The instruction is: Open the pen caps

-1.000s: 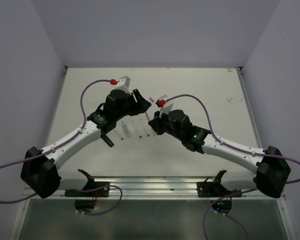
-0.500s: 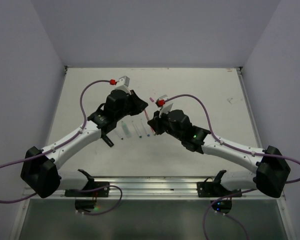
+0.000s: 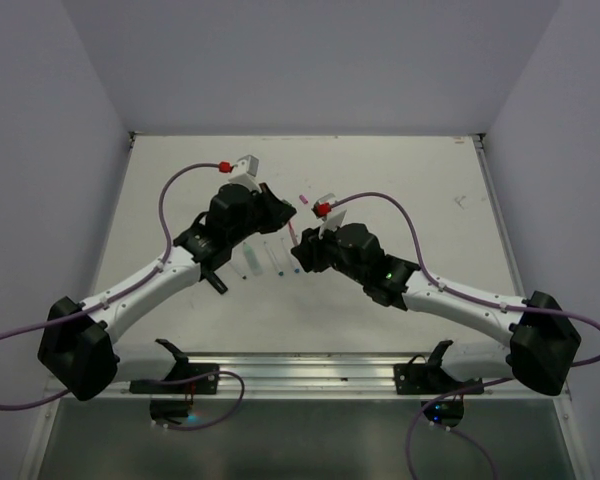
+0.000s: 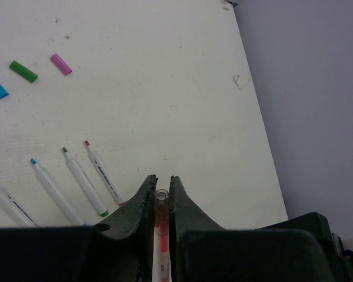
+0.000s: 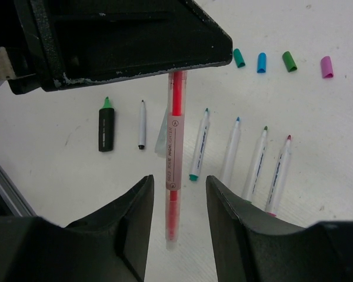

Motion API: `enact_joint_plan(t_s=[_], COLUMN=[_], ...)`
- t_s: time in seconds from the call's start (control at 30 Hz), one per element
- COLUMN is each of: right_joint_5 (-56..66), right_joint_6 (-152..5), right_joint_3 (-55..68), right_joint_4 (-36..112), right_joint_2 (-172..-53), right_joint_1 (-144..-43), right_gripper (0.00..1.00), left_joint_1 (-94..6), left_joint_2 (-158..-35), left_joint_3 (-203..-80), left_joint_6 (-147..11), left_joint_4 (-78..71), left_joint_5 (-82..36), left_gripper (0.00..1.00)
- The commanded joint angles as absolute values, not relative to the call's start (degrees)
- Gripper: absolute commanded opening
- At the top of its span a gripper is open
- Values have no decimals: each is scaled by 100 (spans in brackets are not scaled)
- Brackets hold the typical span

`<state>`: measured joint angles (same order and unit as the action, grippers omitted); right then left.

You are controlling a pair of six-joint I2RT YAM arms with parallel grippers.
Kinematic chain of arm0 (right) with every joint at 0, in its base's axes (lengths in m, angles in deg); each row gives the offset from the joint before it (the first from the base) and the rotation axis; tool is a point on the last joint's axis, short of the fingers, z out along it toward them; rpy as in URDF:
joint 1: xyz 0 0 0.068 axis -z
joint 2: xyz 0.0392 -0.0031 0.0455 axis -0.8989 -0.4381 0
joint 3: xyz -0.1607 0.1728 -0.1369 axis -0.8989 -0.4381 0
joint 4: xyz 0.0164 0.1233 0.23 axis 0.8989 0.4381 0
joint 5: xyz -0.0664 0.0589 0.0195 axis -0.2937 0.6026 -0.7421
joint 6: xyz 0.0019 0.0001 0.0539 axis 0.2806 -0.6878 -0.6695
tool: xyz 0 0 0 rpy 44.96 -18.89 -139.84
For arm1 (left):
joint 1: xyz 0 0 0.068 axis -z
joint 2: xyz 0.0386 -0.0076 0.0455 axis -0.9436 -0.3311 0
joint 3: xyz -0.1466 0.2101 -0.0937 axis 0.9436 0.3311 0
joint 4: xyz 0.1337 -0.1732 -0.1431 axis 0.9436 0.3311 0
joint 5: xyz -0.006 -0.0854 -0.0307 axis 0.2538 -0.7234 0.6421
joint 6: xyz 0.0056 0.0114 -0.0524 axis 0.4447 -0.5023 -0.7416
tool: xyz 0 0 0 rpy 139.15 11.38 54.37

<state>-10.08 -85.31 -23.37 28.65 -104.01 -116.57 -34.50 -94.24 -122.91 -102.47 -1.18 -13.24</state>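
Note:
A red highlighter pen [image 5: 175, 147] with clear end caps hangs above the table. My left gripper [image 4: 162, 179] is shut on its upper capped end. My right gripper [image 5: 178, 179] is open, its fingers either side of the pen's lower clear cap and apart from it. In the top view the two grippers meet at mid-table, left gripper [image 3: 283, 214] above right gripper [image 3: 298, 246]. Loose pen caps lie on the table: teal [image 5: 239, 57], blue [image 5: 262, 62], green [image 5: 289, 61] and magenta [image 5: 326, 66]. A pale green see-through long thing is half hidden behind the pen.
Several uncapped white pens [image 5: 230, 150] lie in a row below the grippers, beside a black highlighter body [image 5: 106, 130] and a short black-tipped pen [image 5: 142, 123]. The left wrist view shows the white pens [image 4: 82, 179] and caps [image 4: 23, 71], with the table's right edge [image 4: 265, 147] close.
My left gripper has shut on the red pen's upper end. My right gripper, shut on the pen before, has opened and let go of its lower end.

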Motion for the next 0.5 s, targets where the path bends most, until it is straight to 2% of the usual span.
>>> enact_joint_plan(t_s=[0.0, 0.3, 0.47], right_joint_5=[-976, -897, -888], right_joint_6=[-8569, -8542, -8490], right_joint_3=[-2259, -1987, -1872], right_joint_4=[2510, 2405, 2405], right_joint_2=[-10463, -10735, -10771], right_joint_1=[-11675, -11658, -11658], right_gripper=[45, 40, 31], left_joint_1=[-3445, -3436, -3445], left_joint_2=[-9137, -8961, -8953], left_joint_3=[-12204, -12099, -12020], left_joint_6=[-10125, -10160, -10160], left_joint_4=[-540, -646, -725], left_joint_5=[-1388, -1432, -1432], left_gripper=[0, 0, 0])
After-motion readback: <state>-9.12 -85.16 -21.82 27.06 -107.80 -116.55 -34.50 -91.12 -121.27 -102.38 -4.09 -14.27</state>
